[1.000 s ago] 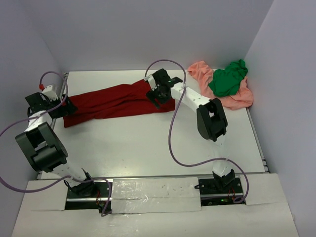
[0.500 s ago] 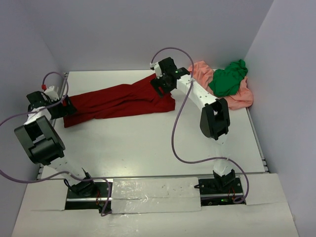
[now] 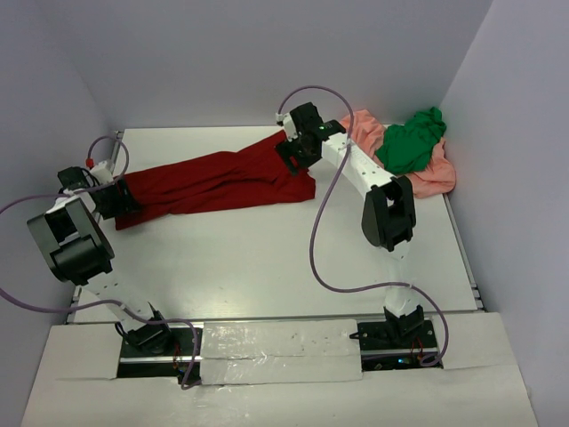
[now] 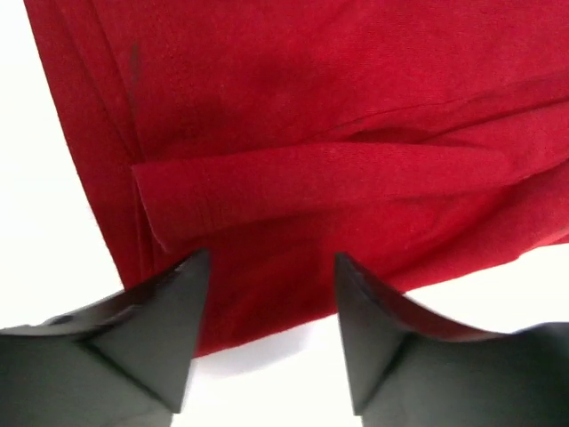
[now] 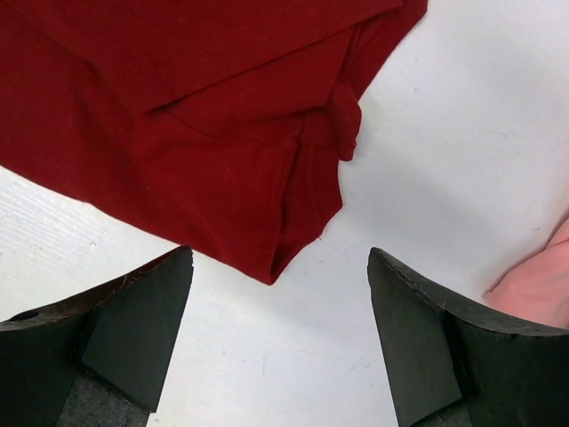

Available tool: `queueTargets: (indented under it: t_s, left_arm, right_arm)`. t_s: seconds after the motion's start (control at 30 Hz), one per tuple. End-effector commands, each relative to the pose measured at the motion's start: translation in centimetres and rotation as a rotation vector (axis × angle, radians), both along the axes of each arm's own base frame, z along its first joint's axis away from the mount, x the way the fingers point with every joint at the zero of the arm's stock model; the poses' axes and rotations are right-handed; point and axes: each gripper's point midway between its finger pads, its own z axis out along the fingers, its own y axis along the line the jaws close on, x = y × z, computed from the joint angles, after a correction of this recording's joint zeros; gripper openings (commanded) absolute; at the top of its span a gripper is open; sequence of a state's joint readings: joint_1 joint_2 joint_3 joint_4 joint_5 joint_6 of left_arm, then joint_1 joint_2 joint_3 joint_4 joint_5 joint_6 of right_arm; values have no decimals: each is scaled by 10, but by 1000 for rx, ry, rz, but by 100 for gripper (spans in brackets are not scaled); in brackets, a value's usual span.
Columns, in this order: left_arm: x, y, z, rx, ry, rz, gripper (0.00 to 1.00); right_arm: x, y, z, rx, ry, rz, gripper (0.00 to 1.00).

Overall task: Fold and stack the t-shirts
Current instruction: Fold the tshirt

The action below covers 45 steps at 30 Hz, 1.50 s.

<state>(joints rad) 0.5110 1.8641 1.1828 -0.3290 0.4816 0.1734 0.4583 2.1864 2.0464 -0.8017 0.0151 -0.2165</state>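
The dark red t-shirt (image 3: 213,182) lies stretched in a long band across the back of the table. My left gripper (image 3: 113,197) is open at its left end; in the left wrist view the cloth's edge (image 4: 293,187) reaches in between the fingertips of the open gripper (image 4: 270,258). My right gripper (image 3: 298,148) is open over the shirt's right end; a corner of the red cloth (image 5: 222,151) lies just ahead of that open gripper (image 5: 280,256), apart from both fingers. The green t-shirt (image 3: 409,140) lies crumpled on the salmon-pink one (image 3: 431,178) at the back right.
Walls close in the table at the back, left and right. A pink cloth edge (image 5: 542,285) shows at the right of the right wrist view. Purple cables (image 3: 313,240) loop off both arms. The arm bases stand on either side of a taped strip (image 3: 280,342) at the near edge.
My right gripper has risen over the shirt's right end toward the back wall. My left gripper has come down, closer to the shirt's left end. The shirt lies as before.
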Motion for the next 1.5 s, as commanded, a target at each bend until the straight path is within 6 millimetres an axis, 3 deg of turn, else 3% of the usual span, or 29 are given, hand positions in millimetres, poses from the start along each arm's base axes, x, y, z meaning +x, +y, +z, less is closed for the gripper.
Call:
queueTargets:
  t_s: [0.0,0.17,0.33,0.53,0.83,0.93,1.0,1.03,1.17,1.2,1.27,1.4,1.47]
  left_arm:
    - [19,10,13,34,-58,14,59]
    - [27,21,15,74,-87,56,35]
    - [37,35,31,145,-164,127,18]
    - [44,49,34,203,-188,186,11]
    - [51,66,40,294,-258,271,13]
    - [57,67,52,329,-330,293,12]
    - [63,70,76,365,-421,320,12]
    - [62,65,77,367,-435,320,12]
    - [62,44,116,337,-517,258,15]
    - [58,28,112,281,-483,200,17]
    - [55,7,125,229,-491,99,17]
    - [37,-15,121,189,-429,2,16]
    - [28,-22,108,172,-363,-33,16]
  right_arm:
    - [4,-5,40,42,-64,-28,86]
    - [-2,-6,42,51,-53,-29,86]
    - [-8,-9,35,46,-35,-34,86]
    - [-11,-6,35,64,-26,-23,86]
    - [-15,-3,31,78,-5,-27,86]
    - [-16,-3,29,83,-5,-28,86]
    - [-19,-2,23,90,7,-27,86]
    - [-20,-2,22,94,9,-27,86]
    - [-24,-2,16,101,18,-28,86]
    - [-26,-4,12,95,25,-30,86]
    - [-28,-5,11,94,23,-28,86]
    - [-31,-7,10,90,11,-18,86]
    - [-31,-9,10,88,5,-18,86]
